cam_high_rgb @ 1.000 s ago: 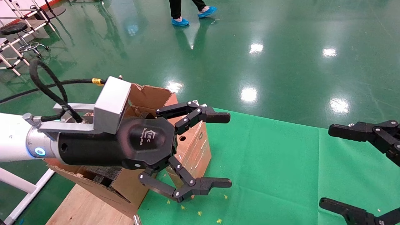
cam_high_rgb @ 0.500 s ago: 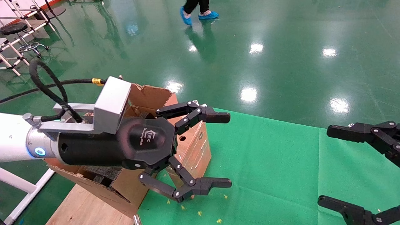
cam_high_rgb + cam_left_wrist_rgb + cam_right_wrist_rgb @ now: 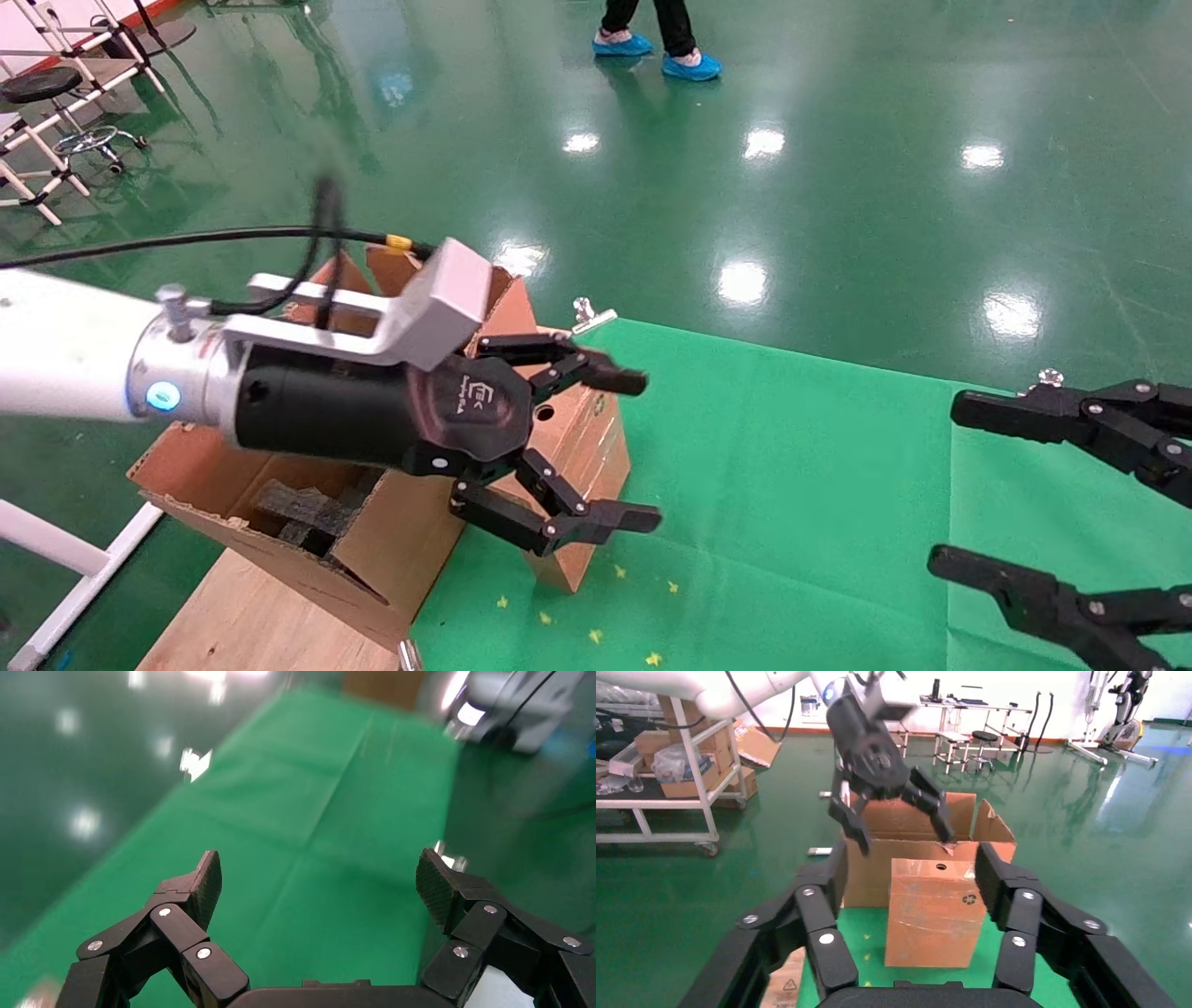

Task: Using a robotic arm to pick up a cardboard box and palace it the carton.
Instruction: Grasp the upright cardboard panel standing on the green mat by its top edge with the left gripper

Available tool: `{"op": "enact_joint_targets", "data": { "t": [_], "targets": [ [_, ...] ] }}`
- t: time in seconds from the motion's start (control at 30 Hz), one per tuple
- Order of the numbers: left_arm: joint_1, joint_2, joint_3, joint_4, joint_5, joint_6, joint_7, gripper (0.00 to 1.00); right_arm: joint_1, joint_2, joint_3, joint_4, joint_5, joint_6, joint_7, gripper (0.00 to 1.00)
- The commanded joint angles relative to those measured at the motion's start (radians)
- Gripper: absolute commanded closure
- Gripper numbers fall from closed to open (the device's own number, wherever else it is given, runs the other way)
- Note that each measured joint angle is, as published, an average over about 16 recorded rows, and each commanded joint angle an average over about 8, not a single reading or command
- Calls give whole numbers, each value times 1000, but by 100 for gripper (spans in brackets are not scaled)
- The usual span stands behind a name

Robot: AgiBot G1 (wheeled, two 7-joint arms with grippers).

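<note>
"TEK" logo on left gripper (image 3: 615, 447).

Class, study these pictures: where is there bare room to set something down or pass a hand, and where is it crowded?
Free: the green mat between the cardboard box and the open right gripper. Crowded: the mat's left end, where the open left gripper hangs over the cardboard box, which stands close against the carton with foam inserts inside.

cardboard box (image 3: 582, 447) largely behind left gripper (image 3: 596, 447)

robotic arm (image 3: 65, 345): white tube, blue ring light | wrist: silver block, black cable, yellow tag | left gripper (image 3: 610, 447): black, TEK logo, jointed fingers, silver screws | right gripper (image 3: 987, 489): all black
</note>
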Motion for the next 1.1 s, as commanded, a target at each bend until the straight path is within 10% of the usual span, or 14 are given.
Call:
{"op": "enact_joint_targets", "data": {
  "t": [0.03,1.1],
  "targets": [
    [-49,-5,35,-7,75,4,-68,0,0,0,0,0,0,0,0,100],
    [-363,97,300,42,491,60,-505,0,0,0,-1,-1,0,0,-1,100]
  ]
}}
